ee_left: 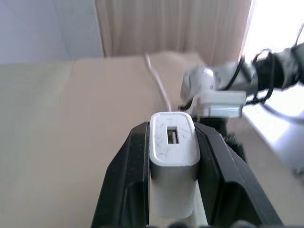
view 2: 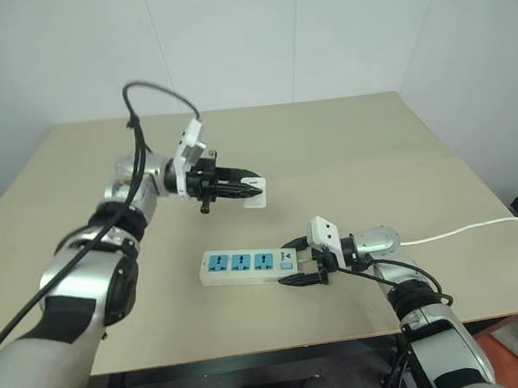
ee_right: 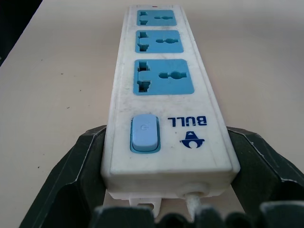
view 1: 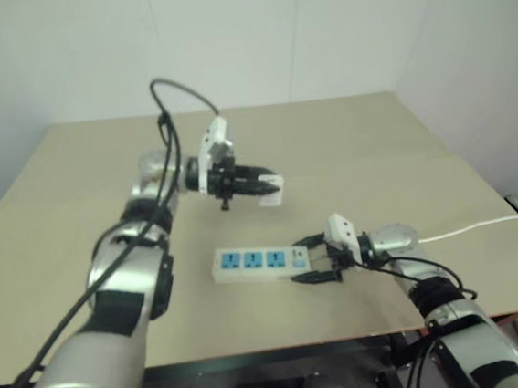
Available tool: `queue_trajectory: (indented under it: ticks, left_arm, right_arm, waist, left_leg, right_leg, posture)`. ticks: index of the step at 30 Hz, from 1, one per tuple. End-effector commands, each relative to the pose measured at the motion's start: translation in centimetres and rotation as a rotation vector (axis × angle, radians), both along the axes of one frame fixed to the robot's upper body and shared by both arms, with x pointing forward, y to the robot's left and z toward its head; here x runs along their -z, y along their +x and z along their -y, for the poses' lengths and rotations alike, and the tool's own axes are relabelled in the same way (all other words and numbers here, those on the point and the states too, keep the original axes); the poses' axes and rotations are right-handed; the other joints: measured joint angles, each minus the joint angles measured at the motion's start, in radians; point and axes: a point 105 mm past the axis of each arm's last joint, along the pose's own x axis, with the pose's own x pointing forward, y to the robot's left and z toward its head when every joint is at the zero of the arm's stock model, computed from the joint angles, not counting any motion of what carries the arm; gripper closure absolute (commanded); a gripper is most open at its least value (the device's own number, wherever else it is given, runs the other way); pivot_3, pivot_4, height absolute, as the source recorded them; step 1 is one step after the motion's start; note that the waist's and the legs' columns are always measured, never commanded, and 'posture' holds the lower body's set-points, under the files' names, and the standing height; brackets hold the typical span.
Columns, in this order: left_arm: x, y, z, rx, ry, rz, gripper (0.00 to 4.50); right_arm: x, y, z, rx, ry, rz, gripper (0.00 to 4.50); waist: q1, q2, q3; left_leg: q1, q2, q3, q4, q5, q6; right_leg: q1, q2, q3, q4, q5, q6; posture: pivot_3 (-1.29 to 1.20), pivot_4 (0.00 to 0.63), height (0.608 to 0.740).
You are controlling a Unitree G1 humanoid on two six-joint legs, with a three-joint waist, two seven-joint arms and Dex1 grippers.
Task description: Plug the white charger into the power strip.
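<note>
So my left gripper (view 2: 249, 188) is clamped on the white charger (ee_left: 173, 156), up in the air above the table (view 1: 61, 231). My right gripper (ee_right: 166, 156) straddles the switch end of the power strip (ee_right: 161, 90), flat below. I'd tip the prongs down, line up over one blue socket (ee_right: 164, 77), and push straight while the right braces.

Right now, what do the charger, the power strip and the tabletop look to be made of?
White charger: hard plastic, probably; smooth semi-gloss shell with fine scuffs.
Power strip: likely moulded white plastic, blue socket faces, soft sheen.
Table: matte beige sheet with a visible seam, perhaps cardboard or laminate.
</note>
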Motion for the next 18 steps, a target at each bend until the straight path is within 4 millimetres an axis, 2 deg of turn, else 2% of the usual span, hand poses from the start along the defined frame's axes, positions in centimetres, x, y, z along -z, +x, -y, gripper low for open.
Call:
queue_trajectory:
  ticks: [1, 7, 14, 18]
  left_arm:
    - [-0.9, -0.5, -0.2, 0.029, -0.069, -0.005, 3.49]
    - [0.1, -1.2, -0.2, 0.061, -0.104, -0.084, 3.49]
    - [1.9, -2.1, 0.6, 0.118, -0.029, -0.108, 3.49]
    - [3.7, -2.6, 0.8, 0.141, 0.030, -0.122, 3.49]
  right_arm:
    - [1.9, -0.5, 0.2, 0.000, -0.056, -0.054, 1.09]
    - [2.4, -0.5, 0.4, 0.008, -0.061, -0.059, 1.09]
    - [2.8, -0.5, 0.4, 0.013, -0.065, -0.060, 1.09]
    - [3.0, -0.7, 0.3, 0.014, -0.070, -0.057, 1.09]
  waist:
    - [0.000, 0.000, 0.000]
    - [0.001, 0.000, 0.000]
    - [0.001, 0.000, 0.000]
    - [0.000, 0.000, 0.000]
  left_leg:
    - [0.001, 0.000, 0.000, 0.000, 0.000, 0.000]
    - [0.006, 0.000, 0.000, 0.000, 0.000, 0.000]
    - [0.006, 0.000, 0.000, 0.000, 0.000, 0.000]
    - [0.007, 0.000, 0.000, 0.000, 0.000, 0.000]
  right_leg:
    - [0.001, 0.000, 0.000, 0.000, 0.000, 0.000]
    - [0.005, 0.000, 0.000, 0.000, 0.000, 0.000]
    - [0.006, 0.000, 0.000, 0.000, 0.000, 0.000]
    - [0.006, 0.000, 0.000, 0.000, 0.000, 0.000]
  posture:
    - [0.00, 0.150, 0.740]
    - [0.00, 0.150, 0.740]
    - [0.00, 0.150, 0.740]
    - [0.00, 0.150, 0.740]
